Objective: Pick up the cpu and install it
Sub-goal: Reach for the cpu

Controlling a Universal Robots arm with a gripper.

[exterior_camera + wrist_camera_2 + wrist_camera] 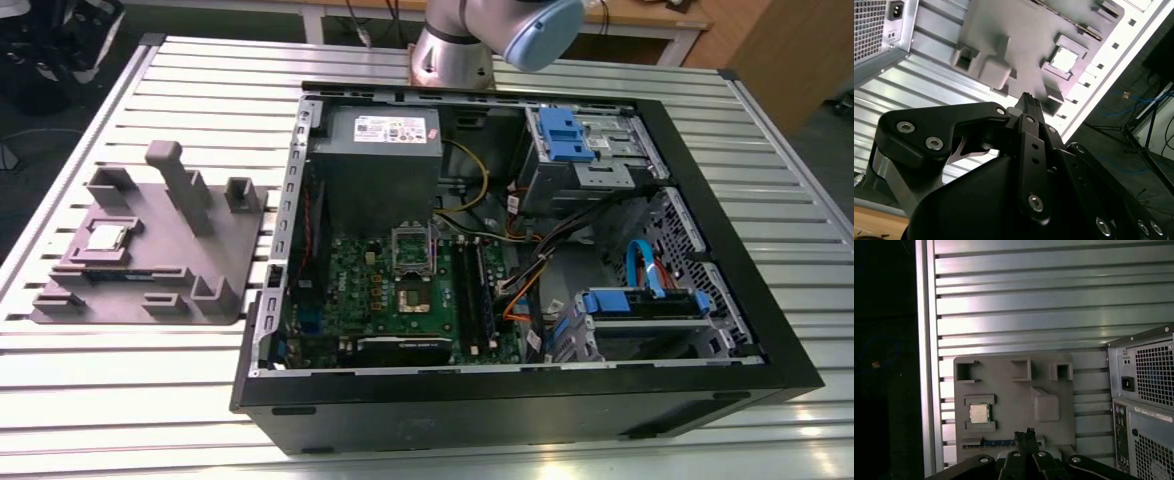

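The cpu (107, 237) is a small silvery square lying flat in a recess of a grey holder block (227, 250), on the slatted table at the exterior view's left. Both wrist views look down on the cpu (979, 413) (1064, 59) in that holder block (1014, 395) (1004, 30). My gripper (1024, 434) (1029, 98) hangs well above the block with its dark fingers pressed together and nothing between them. Inside the open computer case, the green motherboard (360, 290) shows its socket (411, 297) with the metal frame lifted.
The black computer case (534, 400) lies on its side with the grey power supply (380, 150), blue drive bays (574, 140) and loose cables inside. The arm's base (451, 55) stands behind it. The holder block has upright posts (180, 180). The table's edge (926, 365) runs beside the block.
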